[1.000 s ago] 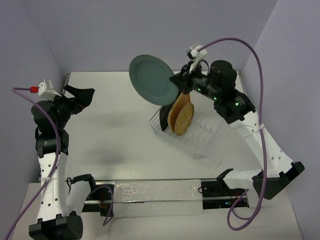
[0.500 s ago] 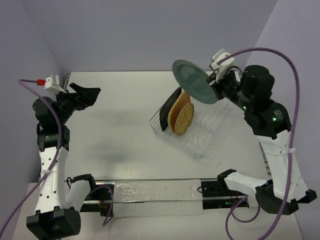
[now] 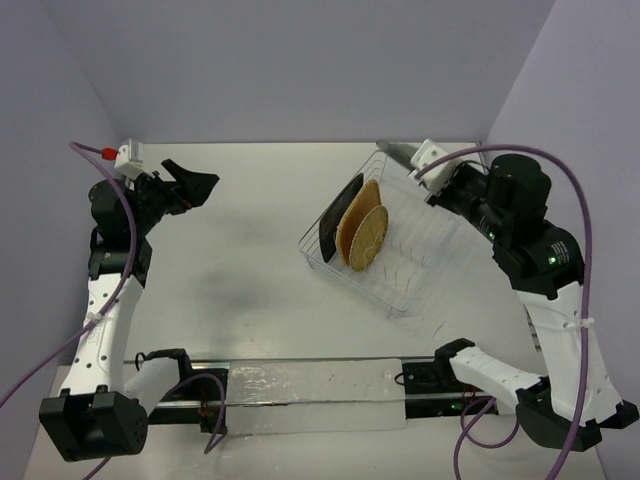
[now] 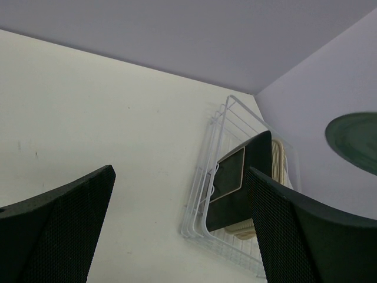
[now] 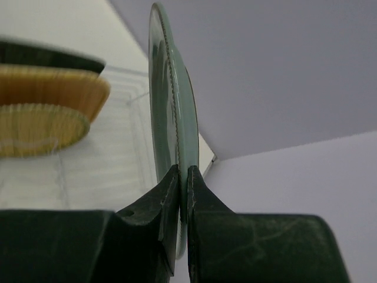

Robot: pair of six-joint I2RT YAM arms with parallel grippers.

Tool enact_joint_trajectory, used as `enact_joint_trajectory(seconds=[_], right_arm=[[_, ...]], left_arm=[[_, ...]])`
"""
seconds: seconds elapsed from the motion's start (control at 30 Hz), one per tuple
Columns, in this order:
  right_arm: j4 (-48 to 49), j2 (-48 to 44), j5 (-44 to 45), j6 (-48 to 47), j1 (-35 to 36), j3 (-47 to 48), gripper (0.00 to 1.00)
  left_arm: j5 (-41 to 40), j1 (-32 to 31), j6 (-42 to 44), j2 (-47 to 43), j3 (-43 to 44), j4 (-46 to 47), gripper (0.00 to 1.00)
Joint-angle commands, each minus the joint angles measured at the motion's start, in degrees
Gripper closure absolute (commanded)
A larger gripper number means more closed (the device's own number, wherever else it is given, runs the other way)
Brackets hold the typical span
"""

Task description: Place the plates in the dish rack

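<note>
Left gripper point(image 3: 195, 182) upper left, fingers apart, holding nothing. Dish rack point(image 3: 400, 303) centre-right has the black square plate point(image 3: 335, 228), tan woven plate point(image 3: 364, 200) and yellow woven plate point(image 3: 366, 242) standing upright. Teal-grey plate point(image 5: 160, 88) upper right over the rack's top edge, rim pinched by right gripper point(image 5: 181, 174). Keep it edge-on, lower it into a free prong slot right of the yellow plate, release only once seated

White table point(image 3: 250, 230) between lavender walls point(image 3: 300, 60) — a translucent strip point(image 3: 310, 395) along its near edge.

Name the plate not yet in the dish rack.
The round teal-grey plate: the right gripper holds it; the black plate, tan woven plate and yellow woven plate stand in the dish rack.
</note>
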Motion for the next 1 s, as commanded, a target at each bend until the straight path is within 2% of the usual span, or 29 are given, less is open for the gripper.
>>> enact_joint_trajectory(seconds=[0.0, 0.07, 0.17, 0.33, 0.53, 0.8, 0.97], right_arm=[[-4.9, -1.8, -6.4, -17.5, -1.0, 2.9, 1.00], [-10.1, -0.2, -5.6, -19.3, -2.3, 4.3, 1.00], [-11.6, -1.7, -5.0, -24.2, -2.5, 1.7, 1.00], [-18.6, -0.3, -3.2, -32.0, -2.4, 2.8, 1.00], [-16.7, 0.4, -2.6, -41.9, -2.1, -4.5, 1.00], [-16.5, 4.8, -0.1, -48.7, 0.6, -2.5, 1.00], [-16.7, 7.2, 8.1, -51.8, 4.0, -3.0, 1.00]], left_arm=[[-3.2, -2.2, 3.0, 1.4, 5.0, -0.1, 0.01], [-3.7, -2.3, 2.9, 2.3, 5.3, 0.1, 0.00], [-4.7, -4.7, 3.1, 4.4, 5.6, 0.3, 0.01], [-6.4, -6.5, 3.3, 6.6, 6.4, 0.4, 0.01], [-8.5, -8.5, 3.7, 8.2, 7.4, 0.0, 0.01], [-11.3, -9.9, 4.2, 9.6, 7.5, -1.5, 0.02], [-12.9, -10.2, 4.4, 9.5, 7.5, -2.1, 0.02]])
